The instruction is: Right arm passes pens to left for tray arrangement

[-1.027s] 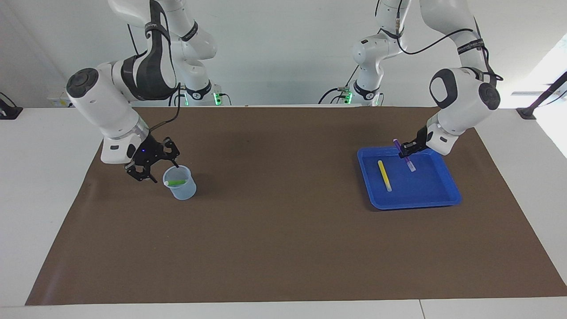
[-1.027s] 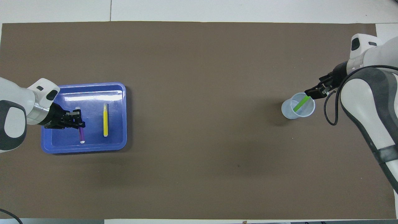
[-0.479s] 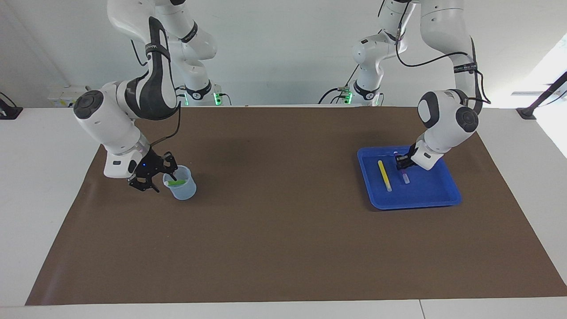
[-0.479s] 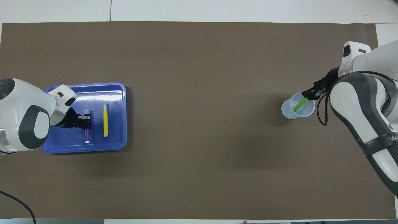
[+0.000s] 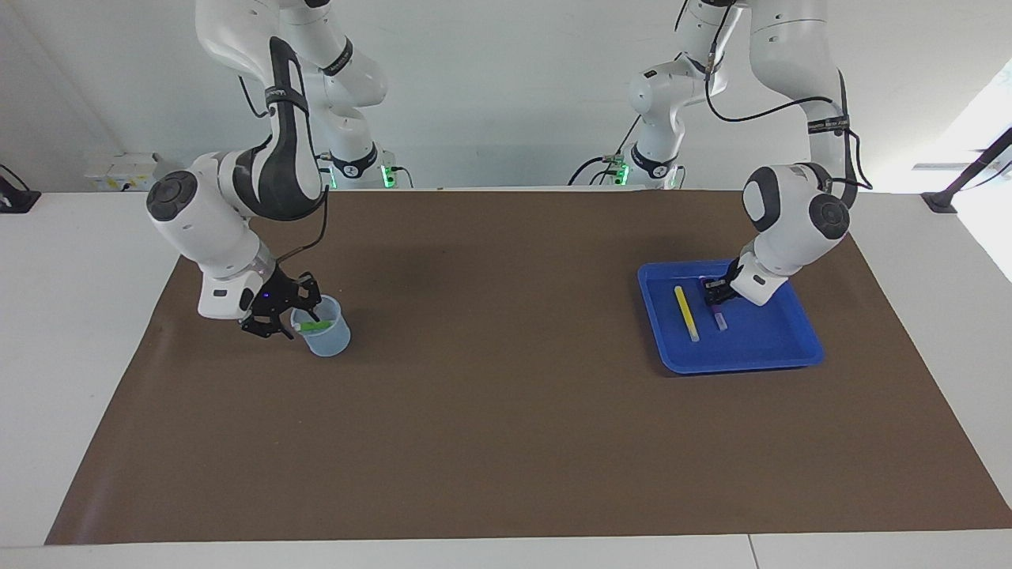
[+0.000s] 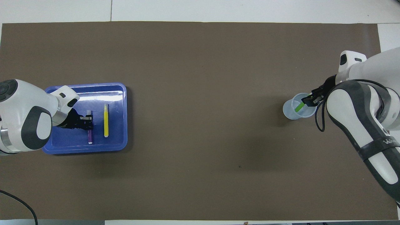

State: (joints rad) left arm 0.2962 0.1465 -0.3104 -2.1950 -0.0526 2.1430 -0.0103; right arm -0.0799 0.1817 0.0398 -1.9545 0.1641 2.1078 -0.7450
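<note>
Lying in tray (image 5: 798, 341): yellow pen (image 5: 686, 313), purple pen (image 5: 719, 318).

We see the yellow pen (image 6: 106, 120) lying flat in the blue tray (image 6: 120, 142), the purple pen (image 6: 90, 135) just beside it, pale tip toward us. The green pen (image 6: 299, 106) leans tilted inside a clear cup (image 6: 289, 113) at the right arm's end.

We see left arm bent down low, left gripper (image 5: 715, 294) tilted toward tabletop, fingers opening around slim thing. Right arm folded low, right gripper (image 5: 278, 314) angled down; its fingers part open.
</note>
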